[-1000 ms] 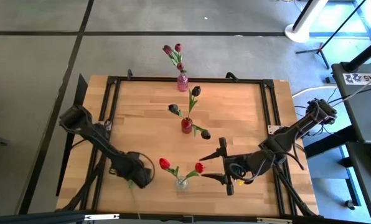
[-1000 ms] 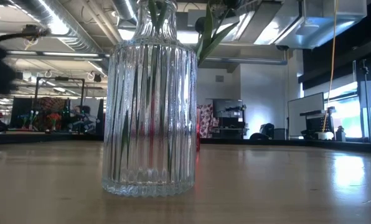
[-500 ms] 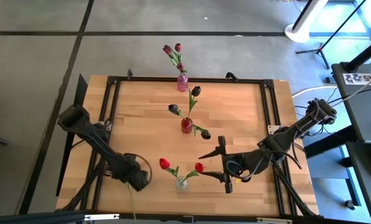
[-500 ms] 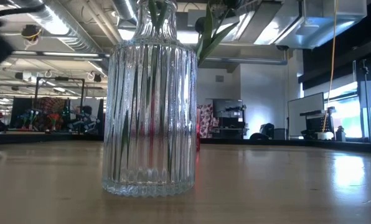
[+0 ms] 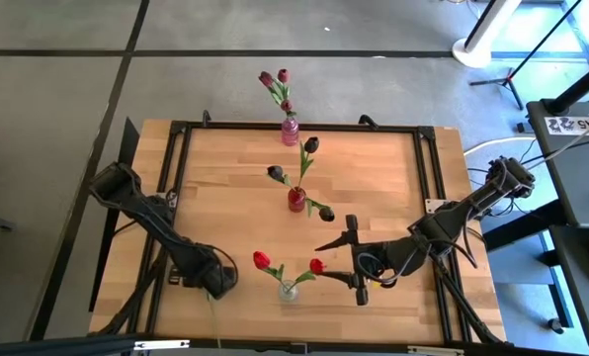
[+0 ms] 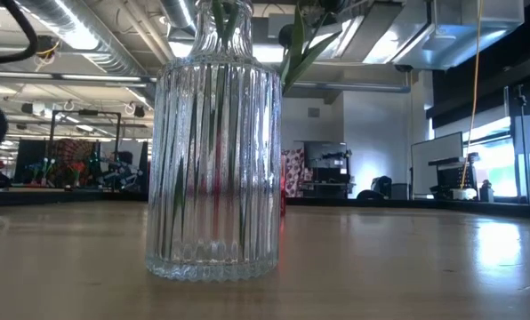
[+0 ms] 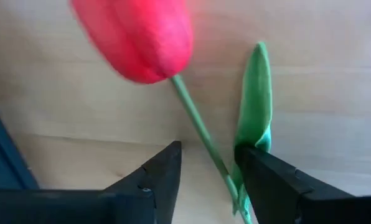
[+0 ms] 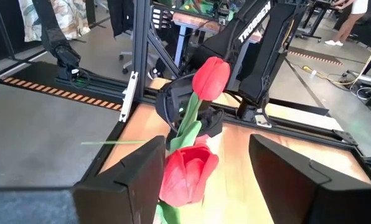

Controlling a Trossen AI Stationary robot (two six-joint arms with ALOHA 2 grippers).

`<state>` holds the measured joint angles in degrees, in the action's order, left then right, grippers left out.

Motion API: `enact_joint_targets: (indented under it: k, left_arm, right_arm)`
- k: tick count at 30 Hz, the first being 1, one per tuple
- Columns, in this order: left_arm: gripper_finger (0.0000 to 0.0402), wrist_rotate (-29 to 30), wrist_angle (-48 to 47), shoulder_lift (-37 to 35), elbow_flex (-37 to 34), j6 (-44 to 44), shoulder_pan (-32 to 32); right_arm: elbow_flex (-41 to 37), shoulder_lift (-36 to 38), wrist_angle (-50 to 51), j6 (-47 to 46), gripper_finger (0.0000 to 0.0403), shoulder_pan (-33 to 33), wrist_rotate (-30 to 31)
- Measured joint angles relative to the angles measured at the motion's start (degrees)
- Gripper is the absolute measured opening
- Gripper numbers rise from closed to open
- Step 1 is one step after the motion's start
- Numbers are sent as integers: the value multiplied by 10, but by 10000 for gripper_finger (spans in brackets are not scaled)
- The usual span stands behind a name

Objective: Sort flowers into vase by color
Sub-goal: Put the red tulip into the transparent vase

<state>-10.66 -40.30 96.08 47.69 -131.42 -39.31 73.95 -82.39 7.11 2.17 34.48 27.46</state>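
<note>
While a red tulip (image 7: 136, 38) lies on the table (image 5: 374, 188) at its near left edge, we see its thin stem between the narrowly parted fingers of the left gripper (image 7: 207, 163); whether they touch it we cannot tell. Two more red tulips (image 5: 262, 260) stand in the clear vase (image 5: 289, 291) at the front, just beside the right gripper (image 5: 354, 261), whose jaws stand wide.

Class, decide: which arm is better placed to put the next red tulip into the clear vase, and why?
Left. The left gripper is already closing around a red tulip's stem, beside the clear vase. The right gripper is open and empty on the vase's other side.
</note>
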Motion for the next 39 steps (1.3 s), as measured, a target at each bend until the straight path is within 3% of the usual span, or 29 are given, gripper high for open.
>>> enact_joint_targets:
  k: [9, 11, 17, 20, 24, 27, 33, 39]
  left_arm:
    - [36, 49, -7, 2, 9, -5, 22]
    - [11, 81, -35, -2, 21, -6, 22]
    - [6, 254, -210, -78, 108, 21, 19]
    - [4, 344, -281, -127, 155, 125, 14]
    - [4, 439, -236, -195, 204, 385, -17]
    - [4, 440, -125, -238, 225, 580, -37]
    - [3, 480, 112, -262, 231, 870, -61]
    - [3, 470, 251, -234, 231, 1064, -77]
  right_arm:
    - [0, 37, 9, 10, 232, 0, 29]
    - [0, 52, 26, 11, 232, 0, 47]
    - [0, 99, 50, -16, 232, 0, 66]
    - [0, 111, 51, -32, 232, 0, 58]
    - [0, 119, 50, -34, 232, 0, 57]
    - [0, 119, 52, -34, 232, 0, 55]
    - [0, 118, 58, -33, 232, 0, 49]
    - [0, 118, 65, -33, 232, 0, 49]
